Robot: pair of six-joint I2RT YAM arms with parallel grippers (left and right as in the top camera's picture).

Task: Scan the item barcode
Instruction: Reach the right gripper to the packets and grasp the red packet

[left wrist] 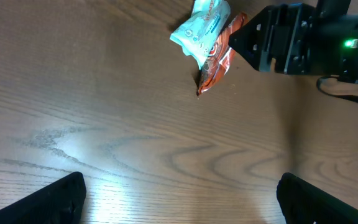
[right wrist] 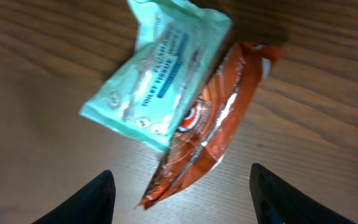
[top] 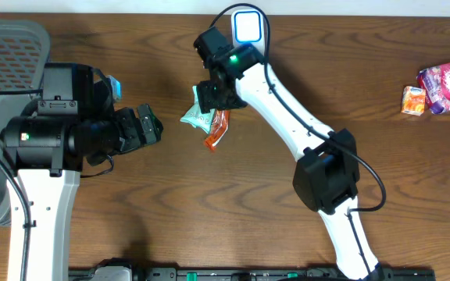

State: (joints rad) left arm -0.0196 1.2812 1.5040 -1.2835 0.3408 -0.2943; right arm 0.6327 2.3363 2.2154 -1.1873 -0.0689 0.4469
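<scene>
A teal tissue packet [top: 194, 116] lies partly over an orange snack packet [top: 218, 130] on the wooden table near the middle. My right gripper [top: 214, 97] hovers right over them. In the right wrist view its jaws [right wrist: 180, 182] stand apart, with the pointed end of the orange packet [right wrist: 219, 124] between them, touching neither finger; the teal packet [right wrist: 157, 74] lies further ahead. My left gripper [top: 151, 125] is open to the left of the pile, with only bare wood between its fingers [left wrist: 180, 186]. The left wrist view shows both packets [left wrist: 202, 28] ahead.
A white device with a blue lit face [top: 246, 27] stands at the table's back edge behind the right arm. A small orange carton [top: 415, 100] and a pink packet [top: 448, 84] lie at the far right. A grey plastic basket [top: 6, 47] is at the left.
</scene>
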